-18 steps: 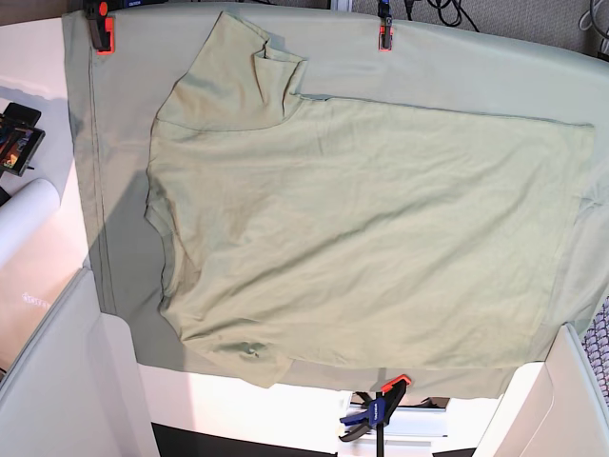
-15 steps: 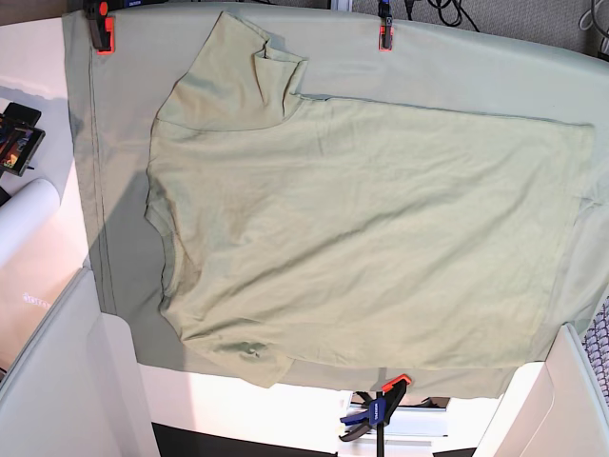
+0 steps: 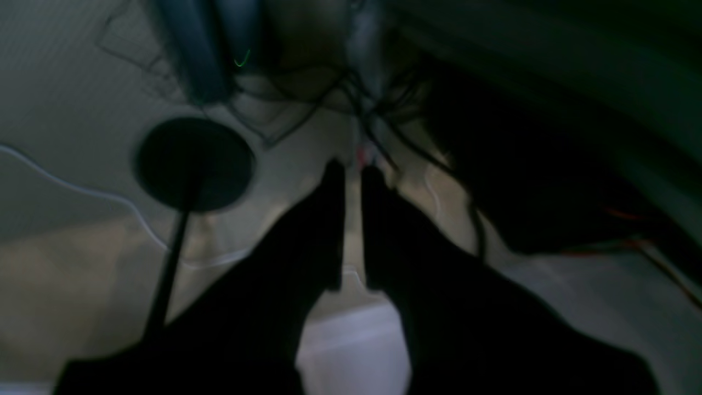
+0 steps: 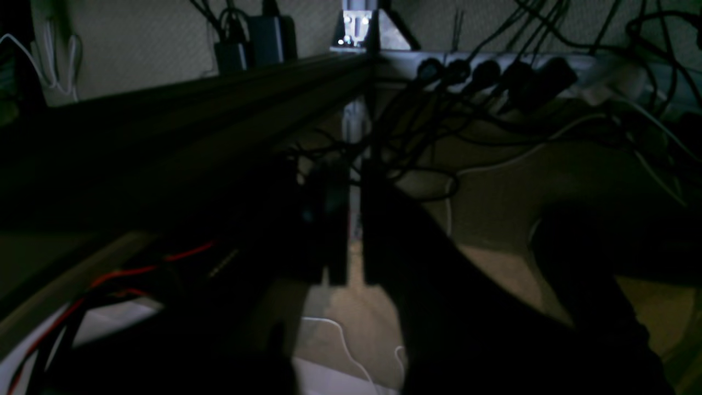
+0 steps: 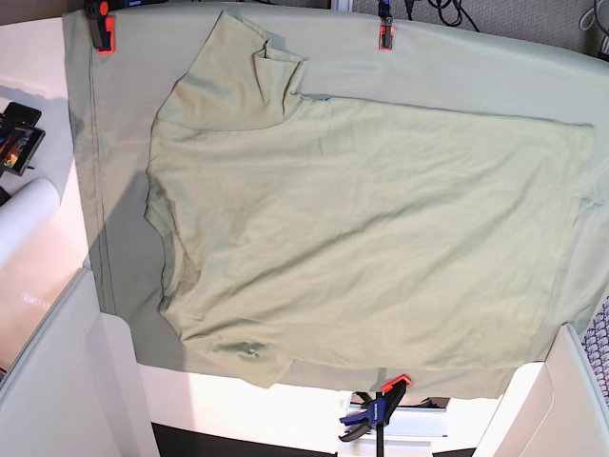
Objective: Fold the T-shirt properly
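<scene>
The pale sage-green T-shirt (image 5: 362, 228) lies spread flat on the duller green table cloth (image 5: 119, 143) in the base view, collar side to the left, one sleeve (image 5: 238, 76) up at the back left. Neither arm shows in the base view. My left gripper (image 3: 351, 173) appears only in the left wrist view, dark, fingers nearly together with a thin gap, holding nothing, pointing at a floor with cables. My right gripper (image 4: 351, 219) appears in the right wrist view, fingers close together, empty, facing a dark frame and cables. The shirt is out of both wrist views.
Orange clamps (image 5: 102, 29) (image 5: 384, 34) pin the cloth at the back edge; a blue and orange clamp (image 5: 376, 409) holds the front edge. A white roll (image 5: 24, 219) and a small device (image 5: 17, 138) lie at the left. White panels (image 5: 57, 381) stand at both front corners.
</scene>
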Action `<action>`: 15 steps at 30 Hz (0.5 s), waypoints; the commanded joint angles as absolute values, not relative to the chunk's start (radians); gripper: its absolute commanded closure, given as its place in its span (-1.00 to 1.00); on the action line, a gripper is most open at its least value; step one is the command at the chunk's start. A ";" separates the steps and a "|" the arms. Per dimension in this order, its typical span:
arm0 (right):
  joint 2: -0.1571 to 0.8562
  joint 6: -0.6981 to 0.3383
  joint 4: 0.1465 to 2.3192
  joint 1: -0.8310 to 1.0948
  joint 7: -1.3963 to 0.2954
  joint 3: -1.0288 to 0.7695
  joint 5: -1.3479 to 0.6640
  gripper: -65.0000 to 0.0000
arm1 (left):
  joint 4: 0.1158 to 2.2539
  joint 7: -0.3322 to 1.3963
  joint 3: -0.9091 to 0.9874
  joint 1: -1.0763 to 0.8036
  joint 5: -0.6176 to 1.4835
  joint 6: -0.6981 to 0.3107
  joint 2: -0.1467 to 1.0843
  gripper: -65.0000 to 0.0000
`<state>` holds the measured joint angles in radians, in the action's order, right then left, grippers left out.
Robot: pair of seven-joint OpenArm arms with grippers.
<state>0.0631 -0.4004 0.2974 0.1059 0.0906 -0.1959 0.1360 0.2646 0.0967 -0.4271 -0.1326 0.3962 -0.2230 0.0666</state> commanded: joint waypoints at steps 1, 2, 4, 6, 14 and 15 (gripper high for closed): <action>0.064 -0.412 0.303 0.112 0.102 -0.196 0.138 0.89 | 0.268 0.094 -0.429 -0.136 0.397 -0.238 0.066 0.84; 0.064 -0.412 0.303 0.112 0.102 -0.196 0.138 0.89 | 0.268 0.094 -0.429 -0.136 0.397 -0.237 0.066 0.84; 0.064 -0.412 0.303 0.112 0.102 -0.196 0.138 0.89 | 0.268 0.093 -0.429 -0.136 0.397 -0.236 0.067 0.84; 0.064 -0.412 0.303 0.112 0.102 -0.196 0.138 0.90 | 0.268 0.093 -0.429 -0.136 0.397 -0.236 0.067 0.84; 0.064 -0.412 0.306 0.118 0.102 -0.196 0.138 0.89 | 0.268 0.044 -0.429 -0.143 0.396 -0.236 0.069 0.84; 0.064 -0.412 0.308 0.123 0.102 -0.196 0.139 0.90 | 0.268 0.043 -0.429 -0.148 0.396 -0.236 0.071 0.84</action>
<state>0.0631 -0.4004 0.3031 0.1173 0.0933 -0.1963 0.1364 0.2653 0.0502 -0.4271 -0.1383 0.3954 -0.2249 0.0689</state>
